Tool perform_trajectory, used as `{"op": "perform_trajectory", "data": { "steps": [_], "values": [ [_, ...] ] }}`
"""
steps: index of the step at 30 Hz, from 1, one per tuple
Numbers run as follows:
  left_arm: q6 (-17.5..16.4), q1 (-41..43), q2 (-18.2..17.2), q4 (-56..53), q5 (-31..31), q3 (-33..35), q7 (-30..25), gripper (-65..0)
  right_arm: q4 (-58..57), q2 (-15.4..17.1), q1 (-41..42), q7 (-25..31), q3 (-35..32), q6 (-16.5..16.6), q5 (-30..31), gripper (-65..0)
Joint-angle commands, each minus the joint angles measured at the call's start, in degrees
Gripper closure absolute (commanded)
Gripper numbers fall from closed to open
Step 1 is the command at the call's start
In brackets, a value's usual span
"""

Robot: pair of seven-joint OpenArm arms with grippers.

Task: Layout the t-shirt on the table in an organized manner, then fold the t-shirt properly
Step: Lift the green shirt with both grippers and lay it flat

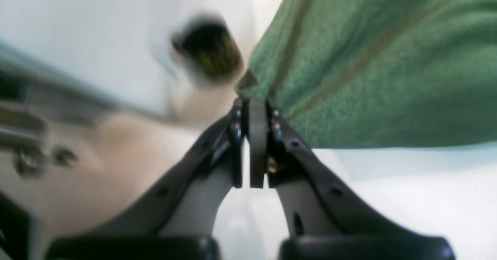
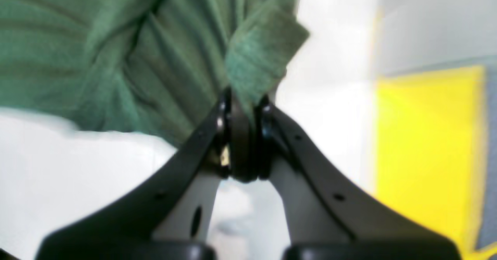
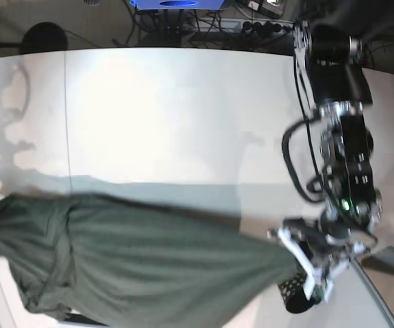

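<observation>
The dark green t-shirt (image 3: 149,263) hangs stretched in a long band across the near part of the white table (image 3: 183,116). Its right end is pinched in my left gripper (image 3: 287,247), whose jaws are shut on a corner of the cloth (image 1: 252,97). The left wrist view shows the t-shirt (image 1: 369,66) spreading away to the right of that gripper. My right gripper (image 2: 242,103) is shut on a bunched fold of the t-shirt (image 2: 155,58). In the base view that end of the shirt sits at the left edge, where the gripper itself is cut off.
A small black cup with gold dots (image 3: 294,294) stands just below my left gripper and shows as a blurred cup (image 1: 209,50) in the left wrist view. A thin dark seam (image 3: 66,116) crosses the table. A yellow panel (image 2: 427,143) is beyond the right gripper.
</observation>
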Motion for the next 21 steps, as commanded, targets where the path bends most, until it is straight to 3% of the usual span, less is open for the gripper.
{"op": "perform_trajectory", "data": {
  "steps": [1,8,11,17,21],
  "values": [
    [0.52,0.76,-0.77,1.99,0.33,-0.31,-1.39,0.0,1.11,0.78,-0.83,2.02,1.08,-0.14,0.39,-0.2],
    [0.52,14.12,-0.42,2.96,0.42,-2.86,-3.93,0.0,-3.72,-3.88,-14.46,11.08,1.52,-0.05,0.39,-0.2],
    [0.52,18.87,-0.42,2.69,0.42,-5.49,-8.33,0.0,-4.43,-4.32,-18.06,13.36,1.61,-0.05,0.39,-0.2],
    [0.35,25.55,-0.86,2.08,0.15,-9.54,-9.3,0.0,-4.34,-4.14,-23.25,16.09,1.78,-0.05,0.39,-0.2],
    [0.26,27.92,-0.95,2.08,0.42,-10.42,-13.25,0.0,-4.16,-4.05,-24.57,15.74,5.83,-0.05,0.3,-0.2]
  ]
}}
